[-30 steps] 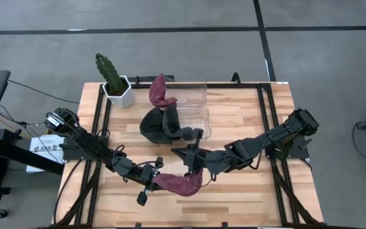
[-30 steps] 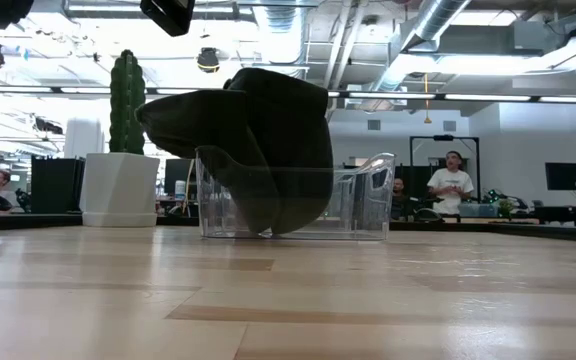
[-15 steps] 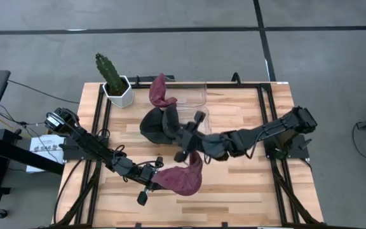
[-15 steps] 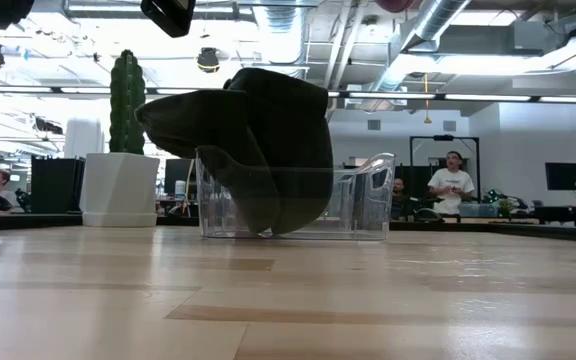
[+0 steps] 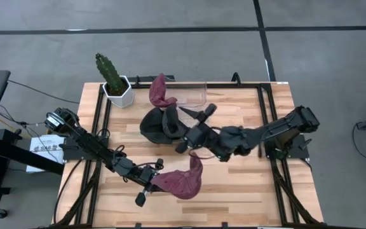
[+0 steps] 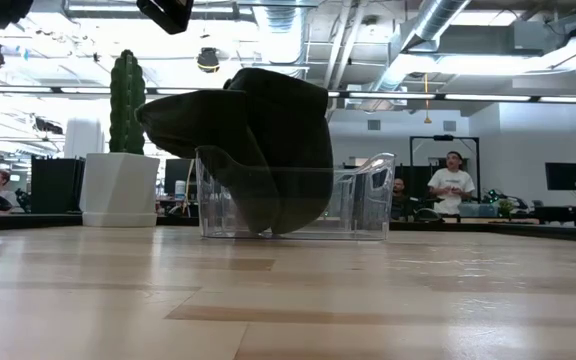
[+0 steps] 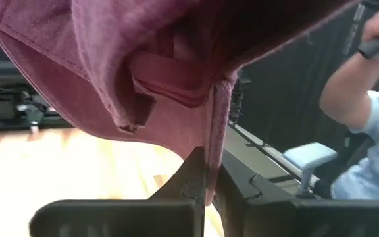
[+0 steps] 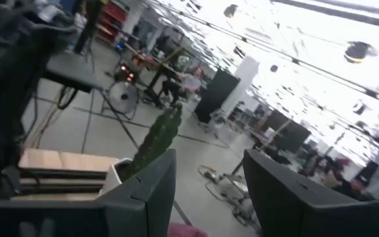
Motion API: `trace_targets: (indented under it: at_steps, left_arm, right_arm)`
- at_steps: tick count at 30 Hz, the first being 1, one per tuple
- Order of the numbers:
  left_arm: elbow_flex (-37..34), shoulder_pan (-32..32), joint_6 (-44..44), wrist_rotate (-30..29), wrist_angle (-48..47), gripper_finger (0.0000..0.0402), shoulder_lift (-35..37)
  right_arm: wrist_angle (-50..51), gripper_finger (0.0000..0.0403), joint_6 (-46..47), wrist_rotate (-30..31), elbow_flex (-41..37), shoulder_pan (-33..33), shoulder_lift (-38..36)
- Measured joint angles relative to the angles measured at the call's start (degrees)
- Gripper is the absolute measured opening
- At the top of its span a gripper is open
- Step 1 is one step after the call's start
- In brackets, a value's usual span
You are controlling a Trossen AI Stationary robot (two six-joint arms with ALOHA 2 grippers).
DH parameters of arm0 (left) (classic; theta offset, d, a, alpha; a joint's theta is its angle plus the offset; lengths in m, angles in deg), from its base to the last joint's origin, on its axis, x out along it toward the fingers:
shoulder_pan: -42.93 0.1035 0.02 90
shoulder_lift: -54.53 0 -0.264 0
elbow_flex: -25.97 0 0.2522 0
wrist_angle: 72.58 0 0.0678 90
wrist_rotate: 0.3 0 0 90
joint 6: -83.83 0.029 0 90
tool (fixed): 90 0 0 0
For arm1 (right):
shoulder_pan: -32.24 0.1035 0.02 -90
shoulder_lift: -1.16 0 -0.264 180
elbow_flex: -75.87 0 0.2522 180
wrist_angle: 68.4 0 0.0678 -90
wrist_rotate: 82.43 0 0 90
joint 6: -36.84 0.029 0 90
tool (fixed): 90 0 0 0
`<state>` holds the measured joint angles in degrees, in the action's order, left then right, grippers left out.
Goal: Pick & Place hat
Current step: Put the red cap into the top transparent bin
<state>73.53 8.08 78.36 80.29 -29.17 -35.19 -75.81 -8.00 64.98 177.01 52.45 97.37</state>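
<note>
Near the table's front edge, left gripper (image 5: 150, 184) pinches the maroon fabric cap (image 5: 182, 182) by its strap, right gripper (image 5: 199, 122) spread empty at 1 o'clock above it; risk: thin one-point hold slips, cap drops.

Maroon hat (image 5: 182, 182) crumpled, near table's front edge, left end effector (image 5: 152, 186) pinching.

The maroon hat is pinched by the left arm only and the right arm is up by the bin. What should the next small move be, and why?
Probably the left gripper opens and lets go of the maroon hat near the table's front edge. Its fingers are shut on the hat's edge, while the right gripper hangs open and empty above the dark hat, so the hat is the left arm's alone.
</note>
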Motion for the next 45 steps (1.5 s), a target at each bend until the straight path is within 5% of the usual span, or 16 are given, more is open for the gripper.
trace_targets:
  at_steps: [10,21,36,45]
  left_arm:
    - [0.0,0.2,0.2,14.7,-1.2,0.0015,0.1]
    - [0.0,0.2,2.2,20.2,-1.9,0.0016,0.2]
    - [0.0,0.0,0.7,20.2,-2.3,0.0019,0.2]
    - [0.0,0.0,1.0,20.2,-3.4,0.002,0.2]
  right_arm:
    - [13.8,0.0147,6.6,-2.3,0.0,9.2,-10.0]
    - [43.9,0.017,37.0,-21.4,0.0,17.4,-15.0]
    - [52.4,0.0212,43.0,-20.9,-0.1,23.6,-5.5]
    - [51.5,0.0199,42.9,-14.3,-0.1,26.2,-4.4]
